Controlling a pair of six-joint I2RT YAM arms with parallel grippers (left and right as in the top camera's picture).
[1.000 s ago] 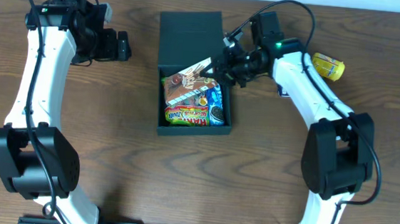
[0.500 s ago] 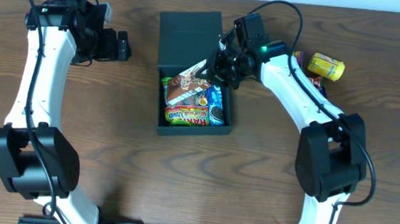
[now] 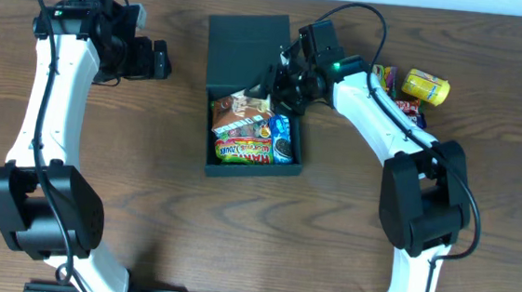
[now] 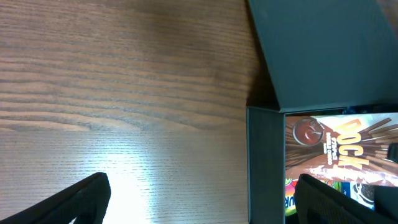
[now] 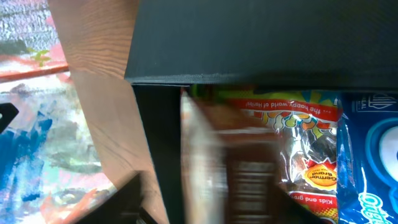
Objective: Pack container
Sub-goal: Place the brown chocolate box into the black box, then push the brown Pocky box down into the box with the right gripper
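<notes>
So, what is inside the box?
The box shows three packs: a brown pack on top, a green bag, a blue pack. Anything under them is covered.

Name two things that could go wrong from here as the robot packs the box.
1. The brown snack box sits on top of the other packets; it may keep the lid from shutting on the container.
2. The right gripper hangs at the container's wall and could shove it.

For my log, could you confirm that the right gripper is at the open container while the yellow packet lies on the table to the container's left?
Not quite: the overhead view shows the yellow packet lying right of the container, not left. The right gripper is at that open box, as you said.
</notes>
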